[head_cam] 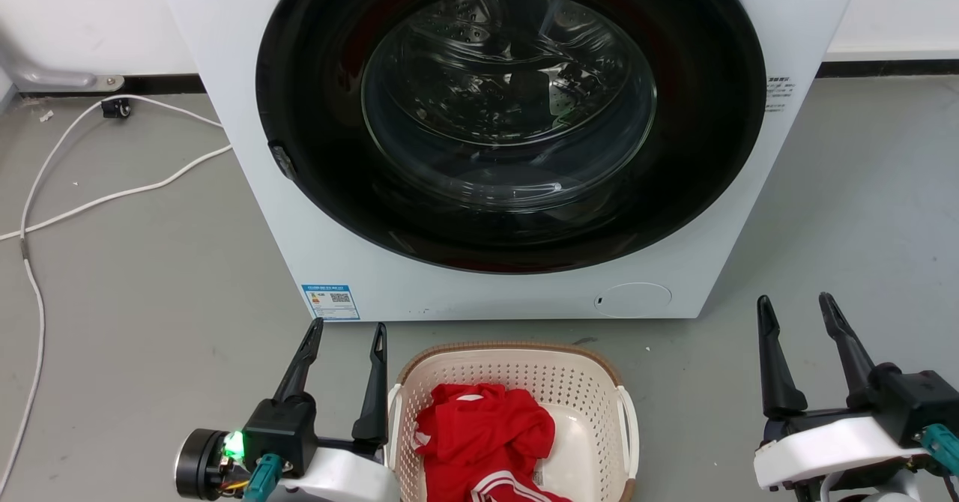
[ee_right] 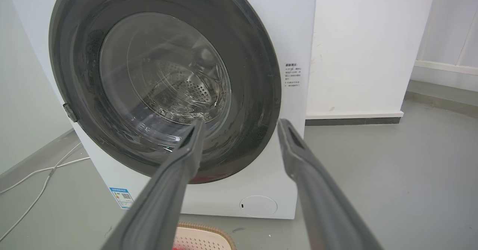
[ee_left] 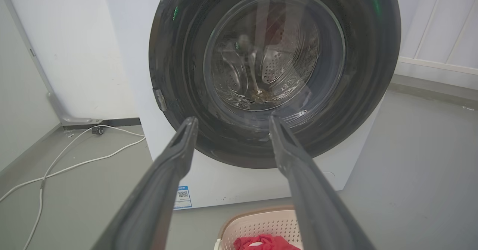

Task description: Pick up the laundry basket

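While the laundry basket (head_cam: 517,350) sits on the grey floor (head_cam: 824,225) just in front of the washing machine (head_cam: 674,277), with a red garment (head_cam: 483,431) inside, neither gripper holds it. The left gripper (head_cam: 349,327), fingers spread and empty, stands just beside the left handle (head_cam: 392,419); whether its inner finger touches it is hard to tell. The right gripper (head_cam: 794,300), likewise spread and empty, is well apart from the right handle (head_cam: 628,419) and would need to come inward first. A good lift, I judge, takes both handles together and rises level (the load looks like light cloth). Room is tight ahead, where the far rim nears the machine. The floor lies open on both sides, with a white cable (head_cam: 161,182) well off to the left.
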Robot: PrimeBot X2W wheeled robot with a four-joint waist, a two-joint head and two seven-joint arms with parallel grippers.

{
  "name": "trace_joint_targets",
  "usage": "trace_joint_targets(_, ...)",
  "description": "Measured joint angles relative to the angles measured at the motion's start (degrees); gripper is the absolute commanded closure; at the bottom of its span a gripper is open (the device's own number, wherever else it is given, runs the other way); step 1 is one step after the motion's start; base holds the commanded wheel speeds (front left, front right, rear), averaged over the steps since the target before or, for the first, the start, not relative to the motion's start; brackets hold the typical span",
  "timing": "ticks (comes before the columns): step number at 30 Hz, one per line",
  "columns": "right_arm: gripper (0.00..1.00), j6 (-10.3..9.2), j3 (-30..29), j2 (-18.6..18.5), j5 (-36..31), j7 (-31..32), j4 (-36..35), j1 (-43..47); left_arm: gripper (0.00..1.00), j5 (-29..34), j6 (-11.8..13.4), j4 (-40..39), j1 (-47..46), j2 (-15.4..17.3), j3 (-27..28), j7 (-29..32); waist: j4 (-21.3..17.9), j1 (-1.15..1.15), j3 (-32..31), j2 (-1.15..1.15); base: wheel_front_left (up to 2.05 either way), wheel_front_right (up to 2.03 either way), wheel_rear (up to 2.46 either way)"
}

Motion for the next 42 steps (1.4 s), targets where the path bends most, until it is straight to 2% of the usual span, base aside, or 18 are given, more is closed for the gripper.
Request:
trace_joint_targets(5,0.0,0.0,0.2,0.0,-2.7,-0.6,0.1,0.1,0.0,-0.2,-0.2,0.5,-0.2,-0.1,-0.1,-0.5,0.0,0.0,0.3,0.0,0.0,0.0,0.0)
trace_joint_targets(9,0.0,0.0,0.1,0.0,-4.2,-1.0,0.1,0.1,0.0,0.0,-1.3,0.6,0.0,-0.7,1.4,-1.1,-0.1,0.0,0.6,0.0,0.0,0.0,0.0)
trace_joint_targets(23,0.0,0.0,0.0,0.0,-9.0,-2.6,0.0,0.1,0.0,7.2,-5.8,0.7,1.3,-3.4,4.6,-2.5,-0.1,0.0,1.2,0.0,0.0,0.0,0.0)
trace_joint_targets(35,0.0,0.01,0.5,0.0,-6.5,-3.8,1.1,0.1,0.0,13.5,-7.6,0.3,2.1,-5.0,5.9,-3.7,-0.1,0.0,1.4,0.0,0.0,0.0,0.0)
trace_joint_targets(42,0.0,0.01,0.7,0.0,-6.0,-3.8,1.5,0.1,0.0,13.9,-8.3,0.5,2.5,-5.4,6.5,-3.8,-0.1,0.0,1.4,0.0,0.0,0.0,0.0)
